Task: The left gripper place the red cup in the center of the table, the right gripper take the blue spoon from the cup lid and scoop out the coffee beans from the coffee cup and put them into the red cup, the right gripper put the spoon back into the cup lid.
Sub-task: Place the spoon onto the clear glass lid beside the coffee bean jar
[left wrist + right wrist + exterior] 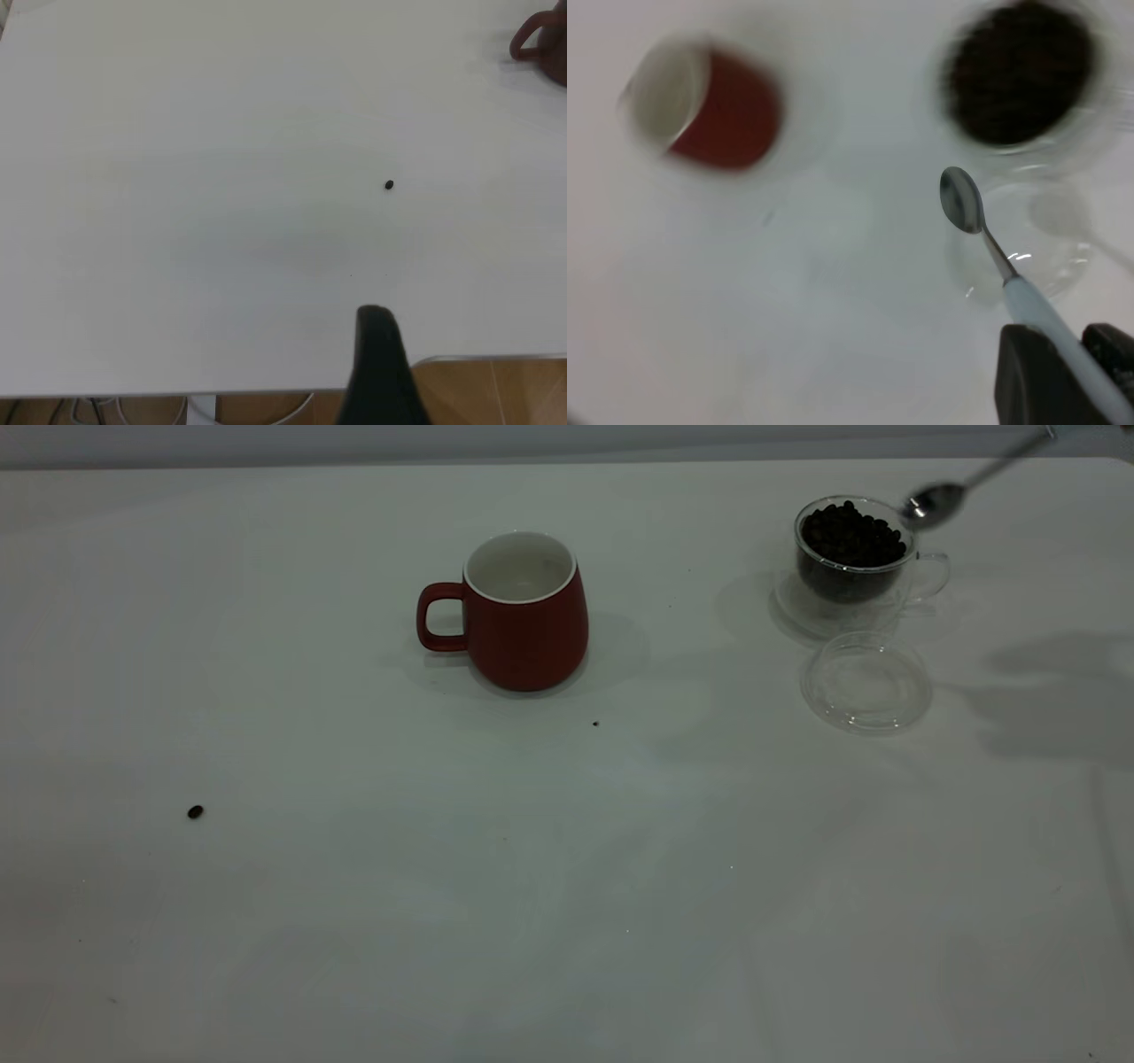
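Spoon held up over the bean cup

The right gripper (1063, 372) pinched the blue spoon (983, 230) by its smooth pale handle; its shiny round bowl hung above the glass coffee cup (855, 558), heaped with dark coffee beans (850, 533); the red cup (523, 611) stood mid-table; the flat clear cup lid (866, 682) lay bare; the left gripper was empty, but I cannot tell whether it was open or closed.

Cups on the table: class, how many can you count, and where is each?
2. The red cup stands near the table's centre; the coffee cup, full of coffee beans, stands far right, behind the cup lid.
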